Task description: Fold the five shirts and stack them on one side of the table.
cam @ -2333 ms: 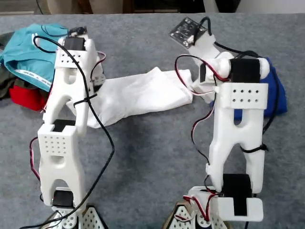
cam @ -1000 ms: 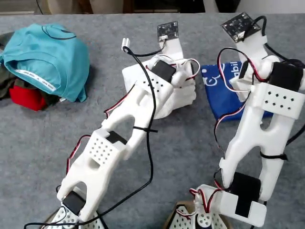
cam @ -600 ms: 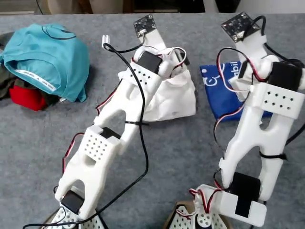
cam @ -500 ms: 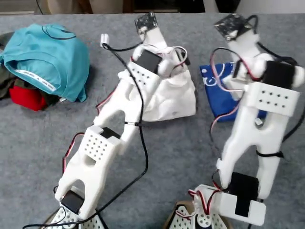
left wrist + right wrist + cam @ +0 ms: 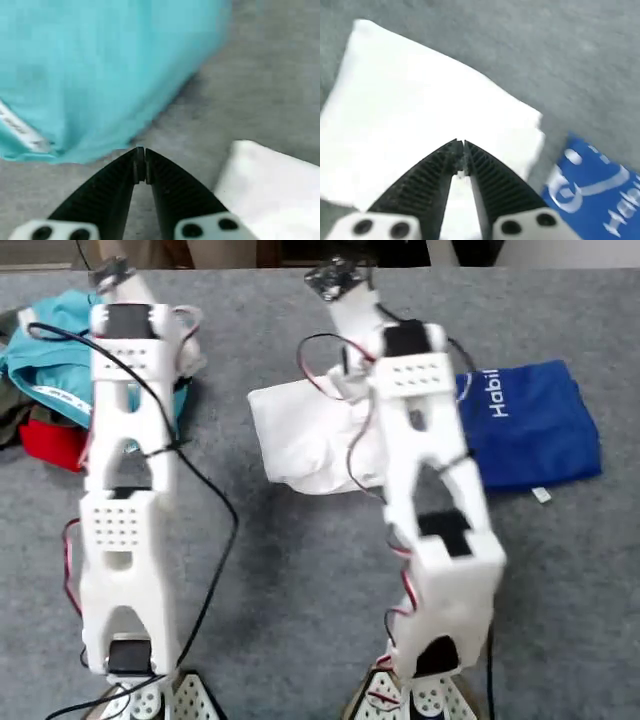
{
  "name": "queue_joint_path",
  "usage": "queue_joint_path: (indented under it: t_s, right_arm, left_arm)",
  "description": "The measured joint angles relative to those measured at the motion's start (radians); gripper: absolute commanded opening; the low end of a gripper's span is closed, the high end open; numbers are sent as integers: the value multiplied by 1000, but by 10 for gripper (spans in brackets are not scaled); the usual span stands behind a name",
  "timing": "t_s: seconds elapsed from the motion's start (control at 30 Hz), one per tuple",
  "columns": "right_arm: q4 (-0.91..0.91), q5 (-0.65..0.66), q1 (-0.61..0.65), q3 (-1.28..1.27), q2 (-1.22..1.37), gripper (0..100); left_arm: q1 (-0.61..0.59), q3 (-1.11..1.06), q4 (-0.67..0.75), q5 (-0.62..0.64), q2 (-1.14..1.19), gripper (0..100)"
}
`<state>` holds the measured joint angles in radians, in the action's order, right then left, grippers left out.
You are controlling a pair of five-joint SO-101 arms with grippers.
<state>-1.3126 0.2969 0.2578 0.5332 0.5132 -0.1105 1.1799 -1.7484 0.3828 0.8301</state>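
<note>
1. Arms have both swung since half a second ago. The left arm (image 5: 125, 470) had reached slantwise across to the white shirt (image 5: 300, 435). It now runs straight up the 9 o'clock side of the table (image 5: 300, 590), its far end over the heap of unfolded clothes.
2. We see the left gripper (image 5: 139, 162) with its jaws pressed tip to tip and nothing between them. It hangs over bare table just off the edge of the teal shirt (image 5: 100, 65), with a corner of the white shirt near.
3. The right arm (image 5: 425, 470) stood over the blue shirt (image 5: 540, 425) before and has come across to the centre. The right gripper (image 5: 460, 150) is closed, tips together, above the white shirt. We cannot tell whether it touches the cloth.
4. The white shirt lies as a folded bundle at mid-table, much where it was.
5. The blue shirt lies folded just beside it at 3 o'clock, now uncovered by the arm.
6. The teal shirt sits at the table's 10 o'clock on top of a red garment (image 5: 50, 445), unchanged.
</note>
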Motion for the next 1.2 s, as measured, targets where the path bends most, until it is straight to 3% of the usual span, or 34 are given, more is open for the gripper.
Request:
queue_joint_path:
  t_s: [0.27,0.43,0.6,0.97,1.2]
  right_arm:
    - [-307,46,28,420,385,3]
    - [-448,101,-32,598,519,2]
    - [-456,115,-112,543,474,2]
    - [-399,262,-275,71,258,2]
    - [-443,264,-279,140,180,2]
  left_arm:
    - [-32,-296,5,-104,0,20]
    - [26,-517,192,-110,0,19]
    - [41,-598,267,-143,-41,19]
    - [43,-598,295,-147,-46,19]
    - [43,-598,295,-147,-46,19]
